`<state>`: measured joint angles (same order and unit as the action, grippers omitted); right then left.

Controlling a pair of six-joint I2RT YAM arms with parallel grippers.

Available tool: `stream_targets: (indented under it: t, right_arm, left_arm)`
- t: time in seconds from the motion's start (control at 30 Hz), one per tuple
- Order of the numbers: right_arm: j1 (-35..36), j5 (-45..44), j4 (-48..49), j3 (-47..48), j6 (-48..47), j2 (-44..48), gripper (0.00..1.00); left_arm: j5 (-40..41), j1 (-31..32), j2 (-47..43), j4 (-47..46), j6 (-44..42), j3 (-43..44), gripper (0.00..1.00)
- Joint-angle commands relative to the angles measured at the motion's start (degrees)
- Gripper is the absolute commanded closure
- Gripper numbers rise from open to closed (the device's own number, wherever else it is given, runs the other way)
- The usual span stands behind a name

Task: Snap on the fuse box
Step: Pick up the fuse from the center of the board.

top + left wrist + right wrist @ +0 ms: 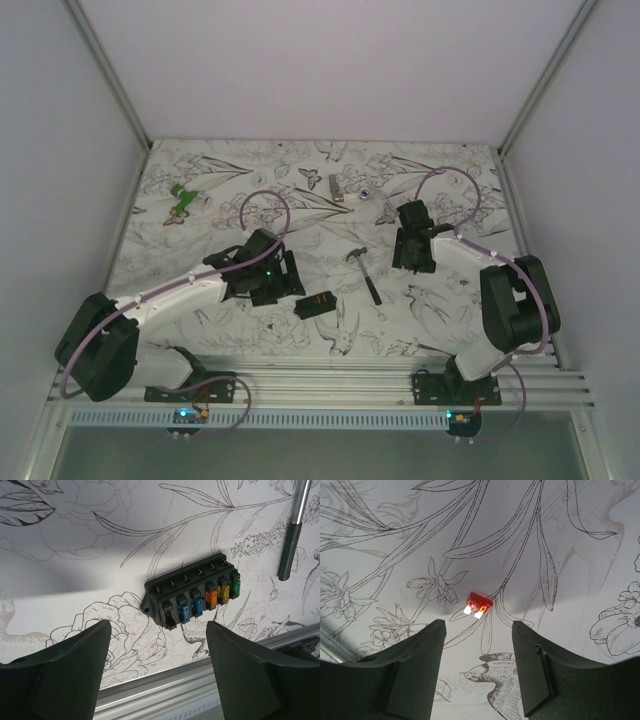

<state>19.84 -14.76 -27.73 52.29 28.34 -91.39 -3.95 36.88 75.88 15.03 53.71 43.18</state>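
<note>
Nearest, the aluminium rail at the near table edge carries both arm bases; its cabling is partly cut off below. The left gripper sits left of centre, its body hiding its own fingertips from above. In the left wrist view the left gripper stands wide apart with nothing between the fingers. The fuse box lies flat on the printed cloth at near centre, just right of that gripper and apart from it, close to the rail, with bare cloth on every side. Its face shows blue, orange, yellow and green fuses; the leftmost slot is too dark to read. The hammer lies just beyond and to its right, not touching it. The right gripper hangs right of the hammer head, parted and empty; a red fuse lies on the cloth just ahead of its fingers, unseen from above. Farther off lie a grey metal piece and, far left, a green item, too small to identify. White walls close three sides.
</note>
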Motion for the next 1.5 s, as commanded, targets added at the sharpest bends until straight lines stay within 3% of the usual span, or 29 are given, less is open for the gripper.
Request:
stream_targets:
  t: [0.0,0.13,0.3,0.83,1.23,1.47]
  right_arm:
    - [-0.4,-1.5,-0.7,2.8,2.2,-2.5,0.4]
    - [-0.4,-1.4,-0.6,3.6,2.9,-4.1,0.43]
    - [-0.5,-0.4,-0.3,3.8,3.3,-5.7,0.48]
    - [-2.6,0.8,2.9,1.2,2.9,-6.5,0.56]
    - [-2.8,1.6,3.5,0.6,1.2,-6.6,0.71]
    - [-2.8,3.5,2.8,-0.3,-0.1,-4.7,0.7]
  left_arm:
    - [-0.2,-1.6,-2.2,0.9,-3.0,-1.8,0.17]
    - [-0.5,-2.5,-4.2,1.0,-3.9,-2.6,0.09]
    - [-0.3,-3.0,-6.4,1.0,-4.3,-4.1,0.05]
    - [-1.1,-3.5,-6.9,1.2,-4.1,-4.7,0.03]
    - [-2.0,-3.5,-6.3,1.1,-4.0,-4.2,0.03]
    - [-2.9,-3.1,-5.9,1.1,-4.3,-3.5,0.03]
